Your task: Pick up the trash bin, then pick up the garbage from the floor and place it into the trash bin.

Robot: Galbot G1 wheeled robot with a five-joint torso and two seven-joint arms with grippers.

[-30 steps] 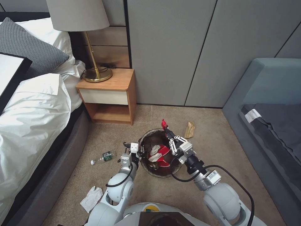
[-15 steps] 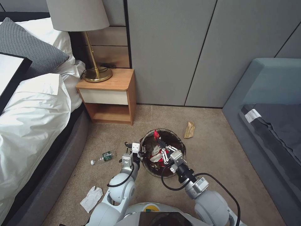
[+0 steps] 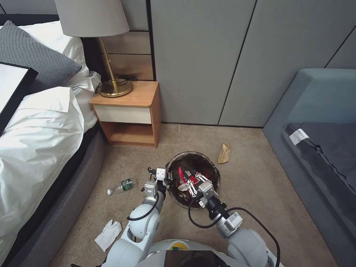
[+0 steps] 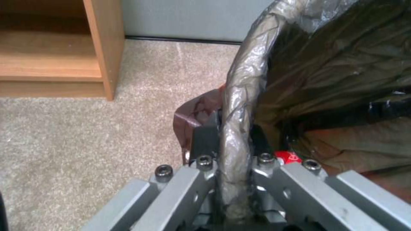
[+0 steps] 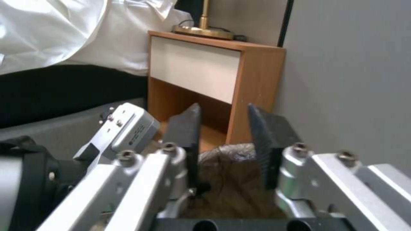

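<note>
The right gripper (image 3: pixel 188 177) hangs over the mouth of the trash bin (image 3: pixel 211 170), its fingers (image 5: pixel 188 126) parted with nothing between them; a red-and-white carton (image 3: pixel 181 174) lies in the bin just beside and below them. The left gripper (image 3: pixel 167 181) is clenched on the bin's lined rim (image 4: pixel 235 106), holding it on the robot's left side. Of the garbage on the floor, the tan paper bag (image 3: pixel 224 153) lies beyond the bin toward the right arm; the small bottle (image 3: pixel 121 186) and white tissue (image 3: pixel 108 234) lie on the left arm's side.
</note>
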